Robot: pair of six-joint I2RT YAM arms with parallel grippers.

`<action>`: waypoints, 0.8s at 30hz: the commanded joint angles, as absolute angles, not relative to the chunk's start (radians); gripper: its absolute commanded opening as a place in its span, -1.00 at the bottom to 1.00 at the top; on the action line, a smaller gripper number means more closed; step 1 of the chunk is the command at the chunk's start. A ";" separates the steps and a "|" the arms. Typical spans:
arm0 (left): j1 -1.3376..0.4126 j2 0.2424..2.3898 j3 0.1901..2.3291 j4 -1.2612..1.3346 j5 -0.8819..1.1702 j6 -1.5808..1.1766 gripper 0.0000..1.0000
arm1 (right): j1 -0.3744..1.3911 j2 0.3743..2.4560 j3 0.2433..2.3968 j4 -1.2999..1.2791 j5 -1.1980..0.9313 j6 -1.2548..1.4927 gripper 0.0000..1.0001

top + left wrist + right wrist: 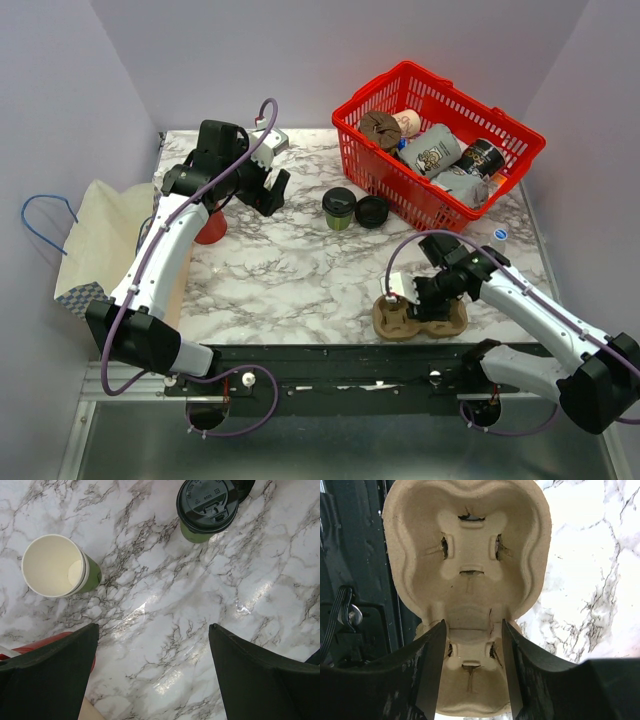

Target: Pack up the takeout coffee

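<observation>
Two-cup carrier (470,545) partly behind right tool (472,630), takeout coffee (339,208) well apart

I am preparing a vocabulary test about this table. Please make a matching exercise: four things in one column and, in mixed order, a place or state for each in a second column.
Things
1. takeout coffee
2. lidless paper cup
3. cardboard cup carrier
4. red basket

Places or states
A. on the far right part of the table, with things inside
B. between the fingers of the right gripper
C. open at the top, nothing inside
D. closed with a black lid

Pairs: 1-D, 2-C, 3-B, 4-A
</observation>
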State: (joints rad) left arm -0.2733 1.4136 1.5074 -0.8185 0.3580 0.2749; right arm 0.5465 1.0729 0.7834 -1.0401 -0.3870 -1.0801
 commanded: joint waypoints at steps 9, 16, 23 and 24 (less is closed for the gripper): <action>-0.273 1.407 1.508 -0.836 0.357 0.261 0.97 | 0.583 1.065 0.750 -1.005 -0.351 -1.060 0.11; -0.275 1.404 1.508 -0.836 0.356 0.264 0.97 | 0.594 1.058 0.732 -0.991 -0.336 -1.054 0.08; -0.275 1.404 1.512 -0.839 0.356 0.265 0.97 | 0.601 1.042 0.745 -1.012 -0.311 -1.040 -0.20; -0.273 1.402 1.513 -0.839 0.356 0.265 0.97 | 0.600 1.035 0.758 -1.020 -0.310 -1.037 -0.28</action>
